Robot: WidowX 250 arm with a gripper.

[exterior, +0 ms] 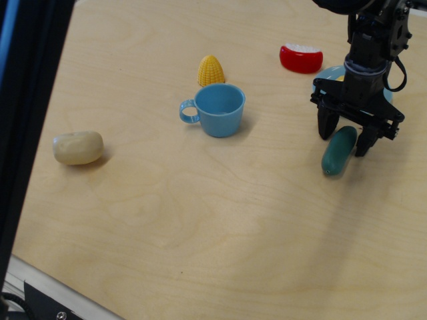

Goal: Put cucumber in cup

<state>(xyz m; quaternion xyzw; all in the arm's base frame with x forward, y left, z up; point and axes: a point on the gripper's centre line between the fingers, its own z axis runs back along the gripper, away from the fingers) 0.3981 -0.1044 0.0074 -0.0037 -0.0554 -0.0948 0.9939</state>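
Observation:
The dark teal-green cucumber (337, 153) lies on the wooden table at the right, tilted, with its upper end between my fingers. My black gripper (344, 141) points down over that upper end, one finger on each side, jaws still a little wider than the cucumber. The light blue cup (220, 110) stands upright and empty near the table's middle, handle to the left, well left of the gripper.
A yellow corn piece (211, 70) stands just behind the cup. A beige potato-like lump (78, 147) lies at the left. A red and white piece (301, 59) and a light blue plate (327, 75) sit behind the gripper. A dark blurred band (20, 100) covers the left edge.

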